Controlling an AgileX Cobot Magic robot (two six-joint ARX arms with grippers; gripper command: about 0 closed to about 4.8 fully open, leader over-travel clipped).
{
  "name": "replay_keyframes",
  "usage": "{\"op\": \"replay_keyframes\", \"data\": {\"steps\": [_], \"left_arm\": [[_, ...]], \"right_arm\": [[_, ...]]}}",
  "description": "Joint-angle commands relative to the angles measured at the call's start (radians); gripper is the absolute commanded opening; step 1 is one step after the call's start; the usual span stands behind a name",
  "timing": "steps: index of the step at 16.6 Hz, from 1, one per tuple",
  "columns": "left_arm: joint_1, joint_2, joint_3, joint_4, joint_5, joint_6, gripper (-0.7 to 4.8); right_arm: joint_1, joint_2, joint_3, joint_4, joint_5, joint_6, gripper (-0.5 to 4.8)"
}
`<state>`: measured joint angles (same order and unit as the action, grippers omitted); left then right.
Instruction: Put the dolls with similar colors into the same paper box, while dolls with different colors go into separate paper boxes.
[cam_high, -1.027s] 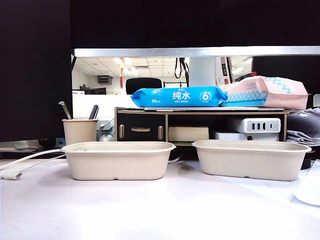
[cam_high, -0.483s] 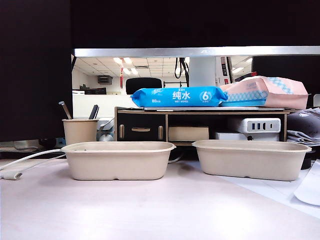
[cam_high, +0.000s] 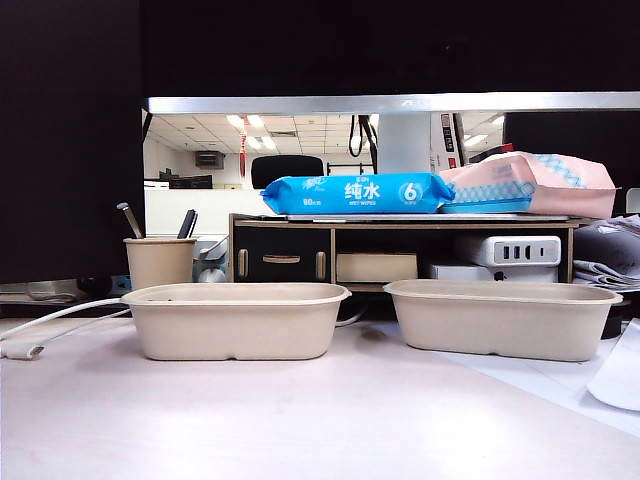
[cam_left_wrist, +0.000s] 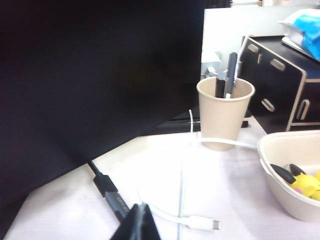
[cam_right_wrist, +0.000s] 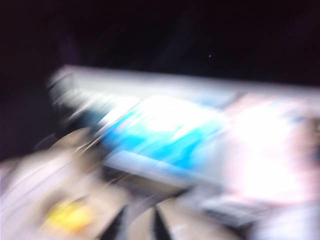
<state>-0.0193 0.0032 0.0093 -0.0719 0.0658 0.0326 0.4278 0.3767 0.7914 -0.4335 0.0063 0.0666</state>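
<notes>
Two beige paper boxes stand side by side on the table, the left one (cam_high: 236, 325) and the right one (cam_high: 500, 322); from this low angle their insides are hidden. No gripper shows in the exterior view. In the left wrist view, a yellow doll with black ears (cam_left_wrist: 306, 184) lies inside a paper box (cam_left_wrist: 280, 150). My left gripper (cam_left_wrist: 141, 210) is shut and empty, over the table well away from that box. The right wrist view is badly blurred: my right gripper (cam_right_wrist: 137, 225) has its fingers apart with nothing between them, and a yellow blob (cam_right_wrist: 67, 217) lies off to one side.
A beige pen cup (cam_high: 159, 262) stands behind the left box. A dark shelf (cam_high: 400, 250) carries a blue wipes pack (cam_high: 355, 193) and a pink pack (cam_high: 545, 185). A white cable (cam_left_wrist: 190, 220) and a black monitor (cam_left_wrist: 90, 75) are near the left gripper.
</notes>
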Motion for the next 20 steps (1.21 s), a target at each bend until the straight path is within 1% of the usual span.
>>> {"op": "replay_keyframes", "data": {"steps": [1,2,4,6,7,9,10,11,13,16,20], "left_arm": [[0.0,0.0,0.001,0.005,0.006,0.001,-0.05],[0.0,0.0,0.001,0.005,0.006,0.001,-0.05],[0.0,0.0,0.001,0.005,0.006,0.001,-0.05],[0.0,0.0,0.002,0.006,0.006,0.001,-0.05],[0.0,0.0,0.001,0.005,0.006,0.001,-0.05],[0.0,0.0,0.001,0.005,0.006,0.001,-0.05],[0.0,0.0,0.001,0.005,0.006,0.001,-0.05],[0.0,0.0,0.001,0.005,0.006,0.001,-0.05],[0.0,0.0,0.001,0.005,0.006,0.001,-0.05],[0.0,0.0,0.001,0.005,0.006,0.001,-0.05],[0.0,0.0,0.001,0.005,0.006,0.001,-0.05]], "right_arm": [[-0.167,-0.191,-0.021,-0.041,0.197,-0.172,0.69],[-0.192,-0.237,-0.076,-0.027,0.206,-0.21,0.69],[-0.238,-0.264,-0.166,-0.02,0.188,-0.197,0.68],[-0.27,-0.28,-0.273,-0.016,0.074,-0.153,0.68],[-0.267,-0.293,-0.327,-0.002,0.048,-0.145,0.68],[-0.266,-0.343,-0.461,0.101,-0.024,-0.111,0.68],[-0.262,-0.367,-0.515,0.153,-0.036,-0.112,0.68],[-0.26,-0.373,-0.591,0.218,-0.035,-0.111,0.68],[-0.266,-0.373,-0.646,0.249,-0.025,-0.112,0.68],[-0.289,-0.374,-0.756,0.364,-0.027,-0.111,0.68],[-0.366,-0.374,-0.78,0.366,-0.024,-0.098,0.68]]}}
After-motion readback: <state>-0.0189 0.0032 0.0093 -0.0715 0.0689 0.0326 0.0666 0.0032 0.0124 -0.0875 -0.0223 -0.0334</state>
